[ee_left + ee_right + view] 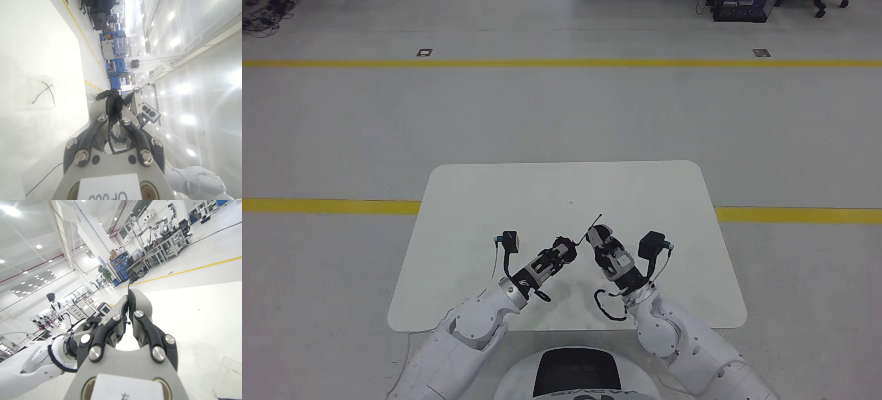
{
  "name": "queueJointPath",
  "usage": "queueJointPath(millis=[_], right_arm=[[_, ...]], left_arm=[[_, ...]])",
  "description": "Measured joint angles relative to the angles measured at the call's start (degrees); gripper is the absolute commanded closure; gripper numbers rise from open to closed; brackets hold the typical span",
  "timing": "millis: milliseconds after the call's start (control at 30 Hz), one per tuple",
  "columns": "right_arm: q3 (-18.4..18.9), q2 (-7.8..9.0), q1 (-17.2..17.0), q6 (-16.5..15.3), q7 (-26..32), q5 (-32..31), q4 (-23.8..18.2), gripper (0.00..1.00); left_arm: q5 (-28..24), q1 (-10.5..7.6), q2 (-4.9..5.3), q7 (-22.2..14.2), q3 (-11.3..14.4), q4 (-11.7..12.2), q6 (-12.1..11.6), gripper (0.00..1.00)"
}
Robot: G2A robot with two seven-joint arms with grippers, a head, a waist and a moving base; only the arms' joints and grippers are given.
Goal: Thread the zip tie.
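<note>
Both arms were raised over the tabletop (642,190), with the hands tip to tip near its middle.

Right hand (129,298): fingers pressed together, clamped on the zip tie (129,283). The thin tail stood out past the fingertips, at an angle to them. From above, the tail pointed away from the robot's body and slanted a little toward the right side.

Left hand (113,96): fingers together, with a thin black strand running down between them and a dark lump at the tips. I took this for the tie's head end but could not confirm it.

Key relation: the left hand's tips sat just beside the right hand's, on the left, not touching. The near end of the tie ran right to the left hand's tips. Long axis of the tail and the line between the two hands looked roughly aligned.

Judgement: the right hand holds the working end, and the tie already reaches across to the left hand's tips.
</note>
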Motion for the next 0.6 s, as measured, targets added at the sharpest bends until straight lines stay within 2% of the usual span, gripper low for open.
queueJointPath(millis=[600], right_arm=[[0.1,-0.65,0.5,0.0,0.5,-1.0,1.5,1.00]], left_arm=[[0.0,0.00,0.00,0.0,0.0,0.0,0.0,1.00]])
